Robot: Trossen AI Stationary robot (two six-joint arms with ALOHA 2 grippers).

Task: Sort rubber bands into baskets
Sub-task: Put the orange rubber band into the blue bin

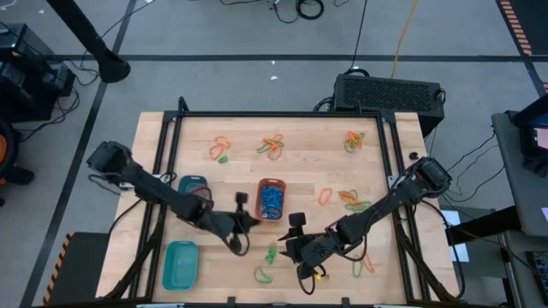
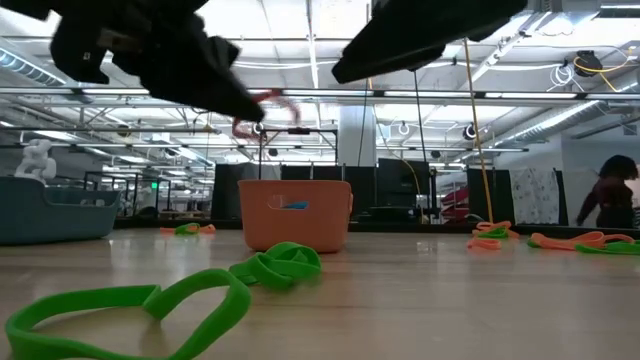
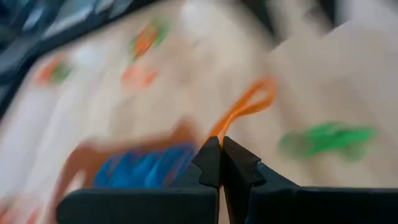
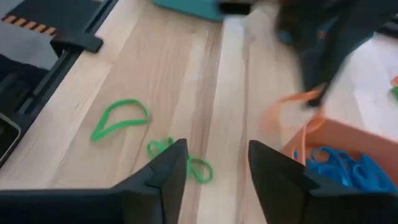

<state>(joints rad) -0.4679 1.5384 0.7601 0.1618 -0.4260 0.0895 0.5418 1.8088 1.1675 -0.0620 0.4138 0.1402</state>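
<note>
Where legible writing is sought, none can be read. Left end effector (image 3: pixel 220 163): pinched shut on an orange rubber band (image 3: pixel 245 109), thin looped elastic, beside the orange basket (image 1: pixel 271 199) holding blue bands (image 4: pixel 339 167). Right end effector (image 4: pixel 217 163): fingers apart, empty, above green bands (image 4: pixel 119 118) on the wooden surface (image 1: pixel 308 167).

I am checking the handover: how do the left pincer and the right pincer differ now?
The left pincer is shut on a thin orange rubber band; the right pincer is open and empty. The left is beside the orange rounded plastic basket; the right is nearer the green rubber bands. Both are dark and two-fingered.
</note>
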